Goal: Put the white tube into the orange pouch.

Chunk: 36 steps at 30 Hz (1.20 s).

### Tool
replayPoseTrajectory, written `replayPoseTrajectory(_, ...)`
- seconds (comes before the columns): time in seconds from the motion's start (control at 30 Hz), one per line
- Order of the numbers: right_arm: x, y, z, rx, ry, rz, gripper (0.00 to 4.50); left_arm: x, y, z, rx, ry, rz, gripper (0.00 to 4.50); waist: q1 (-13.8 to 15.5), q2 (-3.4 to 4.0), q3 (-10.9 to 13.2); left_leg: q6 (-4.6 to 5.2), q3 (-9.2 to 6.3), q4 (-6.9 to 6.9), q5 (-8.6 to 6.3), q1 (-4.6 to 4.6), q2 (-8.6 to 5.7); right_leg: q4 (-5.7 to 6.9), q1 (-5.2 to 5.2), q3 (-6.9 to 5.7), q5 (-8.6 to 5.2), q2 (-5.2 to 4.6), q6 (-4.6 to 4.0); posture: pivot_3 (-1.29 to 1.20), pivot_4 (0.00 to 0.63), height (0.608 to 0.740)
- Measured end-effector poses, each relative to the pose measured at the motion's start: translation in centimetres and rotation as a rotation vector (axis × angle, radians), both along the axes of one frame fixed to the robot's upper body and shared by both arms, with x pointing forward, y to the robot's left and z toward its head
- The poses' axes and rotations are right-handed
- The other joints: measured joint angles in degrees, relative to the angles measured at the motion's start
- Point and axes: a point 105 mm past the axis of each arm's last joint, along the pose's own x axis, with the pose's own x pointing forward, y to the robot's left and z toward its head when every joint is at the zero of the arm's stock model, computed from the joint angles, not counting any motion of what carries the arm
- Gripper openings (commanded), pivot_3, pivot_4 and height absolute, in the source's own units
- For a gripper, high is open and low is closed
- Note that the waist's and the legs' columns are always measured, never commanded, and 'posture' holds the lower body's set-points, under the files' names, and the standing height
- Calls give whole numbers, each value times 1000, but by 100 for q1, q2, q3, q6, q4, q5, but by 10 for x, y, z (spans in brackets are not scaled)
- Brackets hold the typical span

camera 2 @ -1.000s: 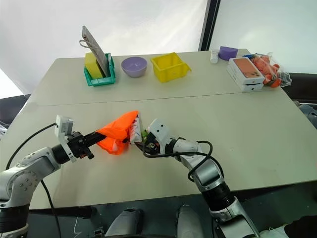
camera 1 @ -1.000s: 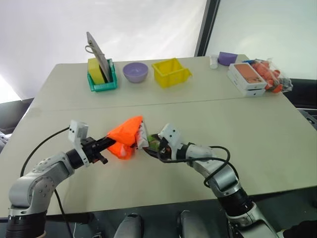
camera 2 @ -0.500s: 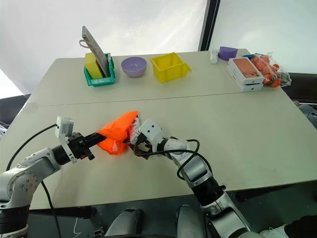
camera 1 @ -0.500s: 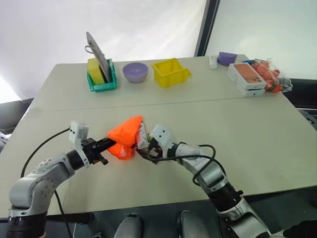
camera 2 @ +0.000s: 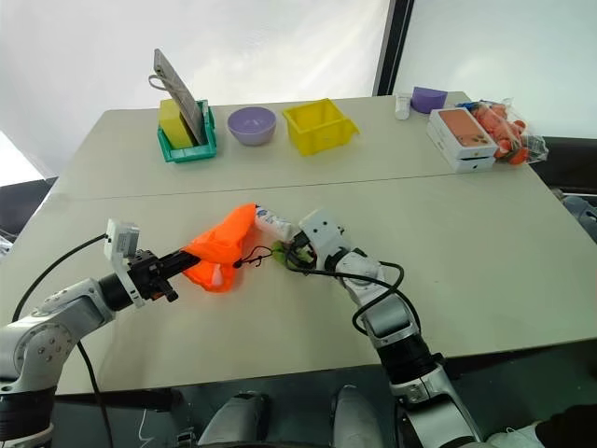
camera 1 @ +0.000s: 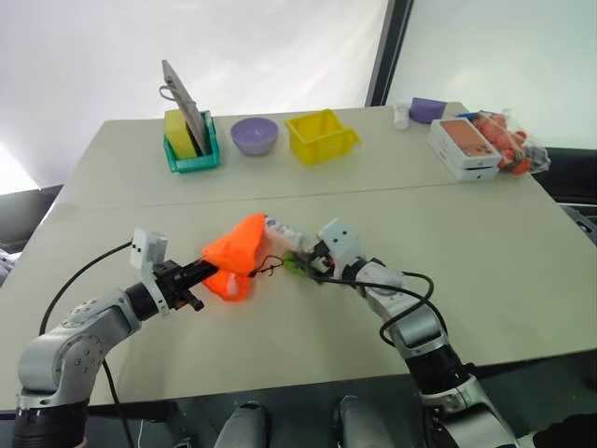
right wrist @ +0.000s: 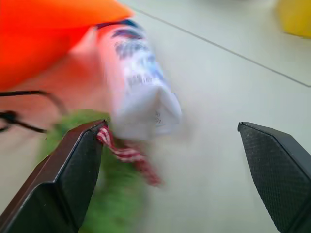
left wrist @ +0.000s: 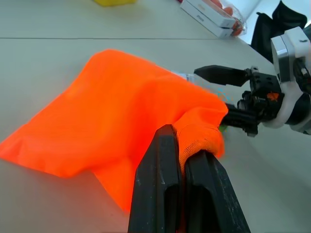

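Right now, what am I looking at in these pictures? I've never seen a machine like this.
It is a two-armed humanoid robot. Two pictures come from cameras in its head, looking down over a table; the other two come from cameras on its wrists.

The left gripper is shut on the edge of the orange pouch. The right gripper is open, beside the white tube, whose one end sits at the pouch's mouth while the other sticks out. It holds nothing.

At the table's far side lie a green rack, a purple bowl, a yellow bin and some boxes.
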Motion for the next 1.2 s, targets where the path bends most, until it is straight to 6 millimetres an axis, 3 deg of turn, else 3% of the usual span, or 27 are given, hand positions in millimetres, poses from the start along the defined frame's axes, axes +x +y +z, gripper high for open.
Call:
replayPoseTrajectory(0.13, 1, -4, 3, -17, -33, -5, 4455, 0, 0, 0, 2, 0, -3, 0, 2, 1, 0, 0, 0, -3, 0, -1, 0, 0, -2, 0, 0, 0, 0, 0, 150, 740)
replayPoseTrajectory(0.3, 0, 8, 7, -21, -52, 66, 4455, 0, -2, -1, 3, 1, -10, 0, 6, 0, 0, 0, 0, -2, 0, -2, 0, -2, 0, 0, -1, 0, 2, 0, 150, 740)
replayPoseTrajectory(0.5, 13, 22, 1, 41, 37, 115, 4455, 0, -2, -1, 4, 0, -13, 0, -1, 1, 1, 1, 0, -2, 0, 1, 0, 1, 0, 0, 3, 1, -6, 0, 150, 740)
replayPoseTrajectory(0.8, 31, 26, -10, 113, 156, 110, 4455, -2, -1, -4, 6, 9, -7, 0, -3, 1, 1, 0, 0, -7, 1, -1, 0, -1, -2, 0, 4, 1, -5, 0, 150, 740)
replayPoseTrajectory(0.9, 32, 27, -11, 145, 175, 116, 3648, -2, 0, -5, 6, 12, -4, 0, -10, 2, 1, 0, 0, -7, 1, 2, 0, 1, -1, 1, 4, 1, -6, 0, 150, 740)
replayPoseTrajectory(1.03, 31, 30, -9, 160, 173, 133, 1688, -2, 0, -5, 7, 11, -1, 0, -10, 2, 1, 0, 0, -6, 1, 3, 0, 2, 0, 1, 4, 2, -6, 0, 150, 740)
replayPoseTrajectory(1.2, 31, 29, -7, 170, 171, 137, 1688, -2, 0, -4, 6, 2, 1, 0, -8, 3, 2, 0, 0, -6, 1, 0, 0, 2, -2, 1, 4, 1, -5, 0, 150, 740)
